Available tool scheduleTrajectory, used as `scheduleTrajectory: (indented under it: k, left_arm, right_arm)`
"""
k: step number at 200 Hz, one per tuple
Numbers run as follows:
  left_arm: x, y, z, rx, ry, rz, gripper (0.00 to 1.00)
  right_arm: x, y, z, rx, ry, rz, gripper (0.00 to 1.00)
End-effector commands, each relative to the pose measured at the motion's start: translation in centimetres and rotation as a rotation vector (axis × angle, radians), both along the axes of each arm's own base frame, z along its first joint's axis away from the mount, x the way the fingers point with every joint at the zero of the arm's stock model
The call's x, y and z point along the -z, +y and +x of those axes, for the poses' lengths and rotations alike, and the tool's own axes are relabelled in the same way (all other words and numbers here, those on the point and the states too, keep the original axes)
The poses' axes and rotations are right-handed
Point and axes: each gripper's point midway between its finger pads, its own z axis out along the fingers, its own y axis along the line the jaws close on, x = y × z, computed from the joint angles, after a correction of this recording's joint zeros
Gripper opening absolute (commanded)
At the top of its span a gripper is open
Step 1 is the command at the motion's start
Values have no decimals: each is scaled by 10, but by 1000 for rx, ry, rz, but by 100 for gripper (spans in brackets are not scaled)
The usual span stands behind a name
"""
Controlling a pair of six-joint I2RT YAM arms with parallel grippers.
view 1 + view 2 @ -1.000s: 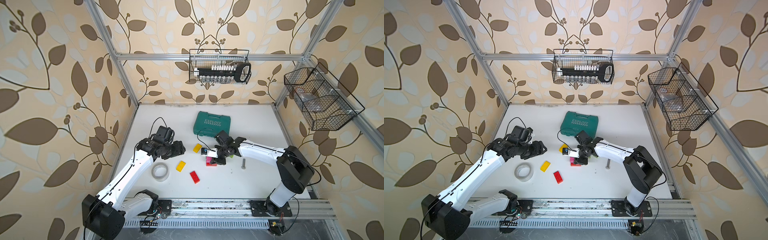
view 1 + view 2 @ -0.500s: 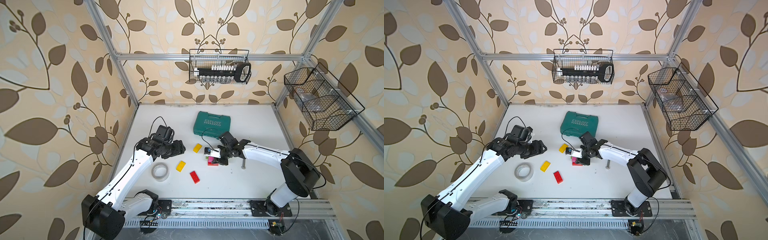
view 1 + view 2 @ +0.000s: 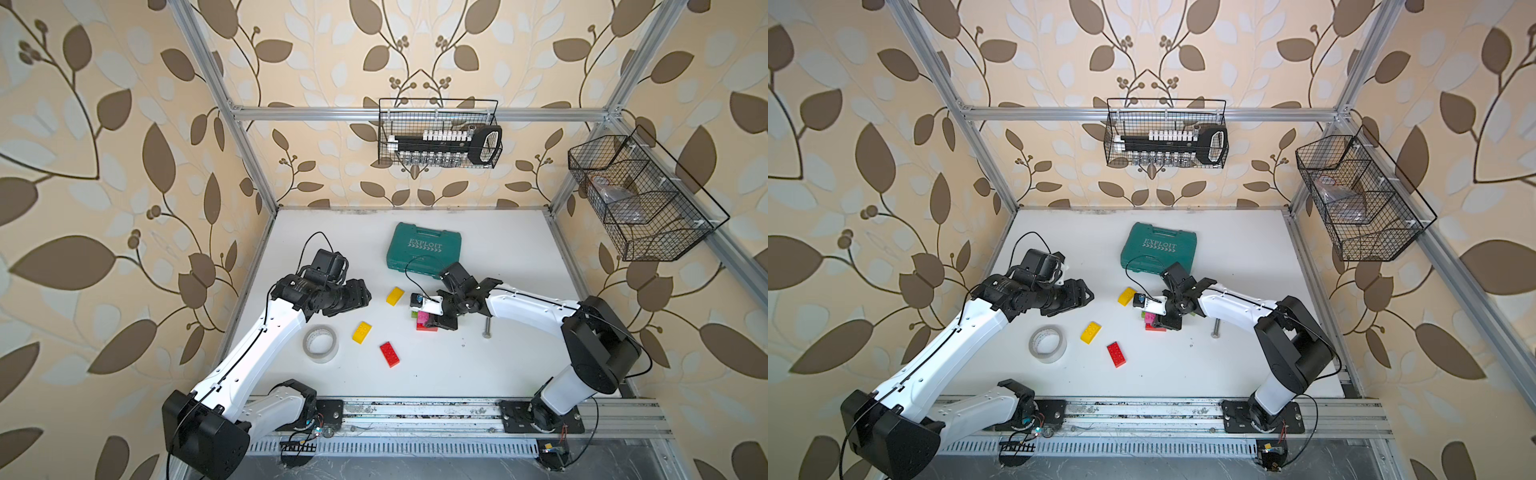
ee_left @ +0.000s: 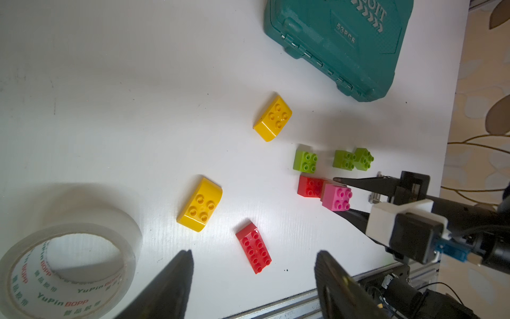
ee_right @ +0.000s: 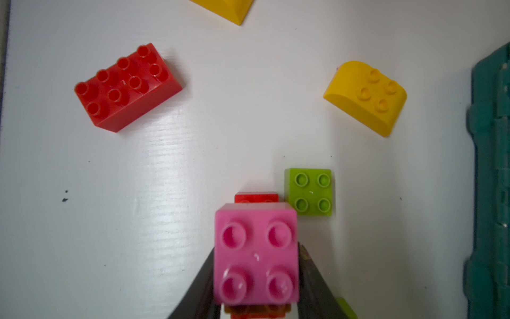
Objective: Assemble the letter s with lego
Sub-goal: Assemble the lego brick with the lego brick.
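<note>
Worktop point(image 3: 519, 257) comes first as the largest thing: one white surface, with everything else on it. We count two arms. The left end effector point(image 4: 252, 252) hangs above the left side with its fingers spread wide and nothing between them. The right end effector point(image 5: 256, 248) is down at the brick cluster in the middle, one finger on each side of the pink brick point(image 4: 336, 197). We cannot tell whether it grips the brick or only flanks it.

Two wire baskets hang on the walls, one at the far side point(image 3: 440, 133) and one on the right point(image 3: 640, 199). One green tool case point(image 3: 424, 249) lies closed at the far middle. One roll of clear tape point(image 3: 320, 343) lies near left.

We count nine lego bricks, all chunky with round studs:
- Two are yellow with rounded ends and four studs each, one farther point(image 4: 273, 118) and one nearer point(image 4: 200, 204), both lying left of the cluster.
- One long red brick point(image 4: 254, 251) has eight studs and lies nearest of all.
- Three are small green squares: one alone point(image 4: 305, 161) just beside the other red brick point(image 4: 309, 186), and two touching each other ( point(image 4: 343, 160), point(image 4: 364, 158)).
- The pink square sits stacked on a brownish brick point(image 5: 256, 308).

One grey bolt point(image 3: 485, 328) lies just right of the cluster.
</note>
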Motion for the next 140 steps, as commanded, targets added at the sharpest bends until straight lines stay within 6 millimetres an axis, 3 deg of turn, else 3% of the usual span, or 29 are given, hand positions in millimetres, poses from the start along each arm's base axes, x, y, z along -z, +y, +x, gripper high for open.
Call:
scheduleTrajectory:
  k: [1,78,140]
  left_arm:
    - [-12,1,2,-1,-29,-13,72]
    - [-15,1,3,-1,-33,-12,73]
    - [-20,1,3,2,-40,-14,73]
  right_arm:
    - [-8,-1,1,19,11,11,43]
    - [-21,0,5,36,-4,41,54]
    - [-82,-11,8,144,-85,147,62]
